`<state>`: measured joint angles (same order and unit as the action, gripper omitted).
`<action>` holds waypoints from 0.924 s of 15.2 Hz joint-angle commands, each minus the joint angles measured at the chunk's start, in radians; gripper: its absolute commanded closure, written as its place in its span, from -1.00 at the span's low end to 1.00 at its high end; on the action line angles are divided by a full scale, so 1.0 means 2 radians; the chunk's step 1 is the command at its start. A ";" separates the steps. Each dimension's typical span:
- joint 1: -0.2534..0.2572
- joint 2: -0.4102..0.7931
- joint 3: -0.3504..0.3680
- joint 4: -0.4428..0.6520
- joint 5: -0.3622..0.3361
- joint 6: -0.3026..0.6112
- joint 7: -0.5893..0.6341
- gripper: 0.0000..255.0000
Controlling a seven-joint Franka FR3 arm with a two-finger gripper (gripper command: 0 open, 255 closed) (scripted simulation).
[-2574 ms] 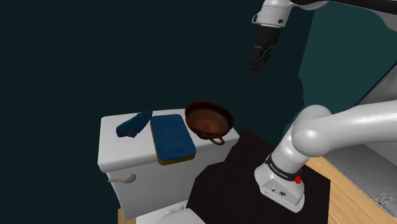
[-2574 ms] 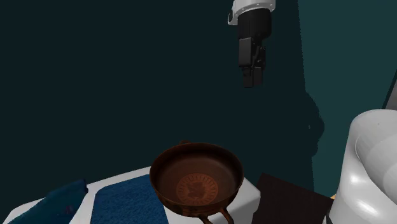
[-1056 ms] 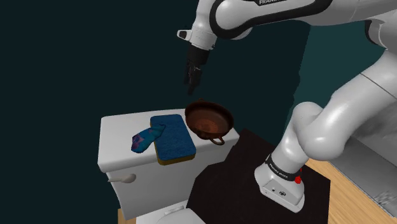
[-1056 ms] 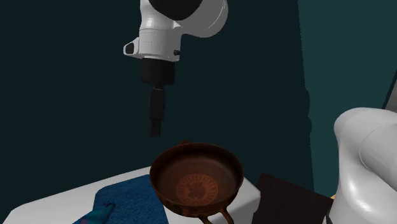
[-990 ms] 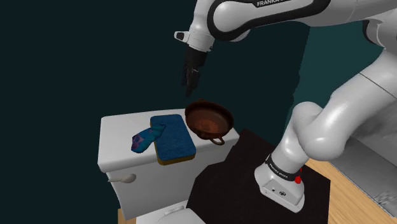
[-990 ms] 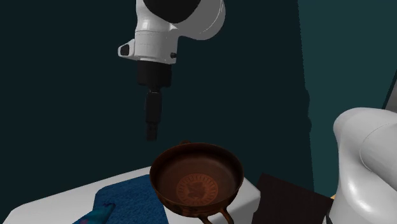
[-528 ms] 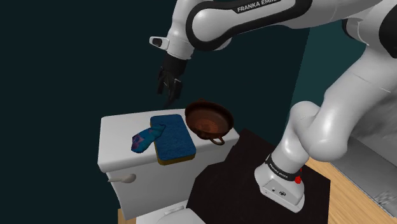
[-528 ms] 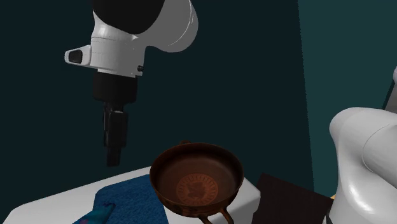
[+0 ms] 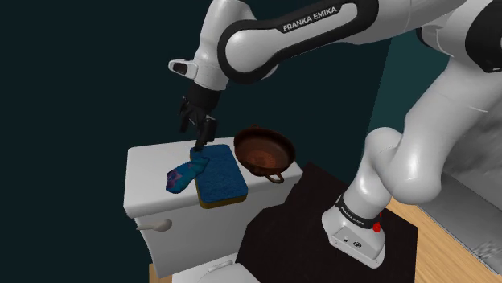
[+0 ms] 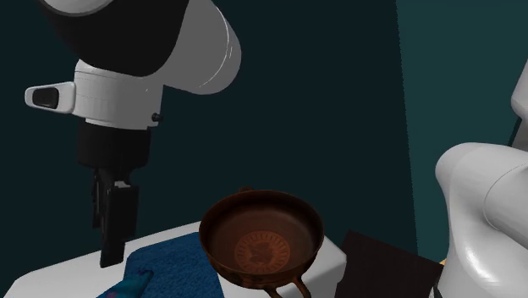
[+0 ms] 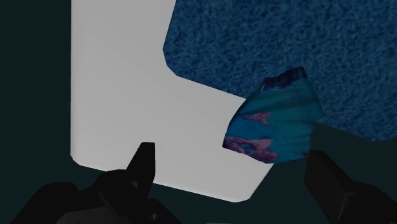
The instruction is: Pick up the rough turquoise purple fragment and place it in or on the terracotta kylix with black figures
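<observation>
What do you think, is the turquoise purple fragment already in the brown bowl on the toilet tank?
No. The fragment is not in the bowl; it lies against the blue pad on the toilet tank, as the shoulder view shows.

in the shoulder view, the dark band [image 9: 318, 16] along the forearm of the white arm [image 9: 406, 157] carries the words "franka emika" in white capitals, slanting upward toward that view's right. lower down, the dark collar [image 9: 356, 214] near the arm's foot bears a short line of pale lettering, too small to read. beside it sits a red dot [image 9: 376, 228] with no legible mark.
</observation>
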<state>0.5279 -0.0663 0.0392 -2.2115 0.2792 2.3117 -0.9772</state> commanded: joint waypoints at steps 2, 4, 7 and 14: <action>0.002 0.014 0.002 -0.005 0.004 0.019 -0.003 -1.00; 0.003 0.021 0.003 -0.007 0.006 0.029 -0.004 -1.00; 0.003 0.021 0.003 -0.007 0.006 0.029 -0.004 -1.00; 0.003 0.021 0.003 -0.007 0.006 0.029 -0.004 1.00</action>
<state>0.5346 -0.0244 0.0457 -2.2254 0.2904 2.3690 -0.9854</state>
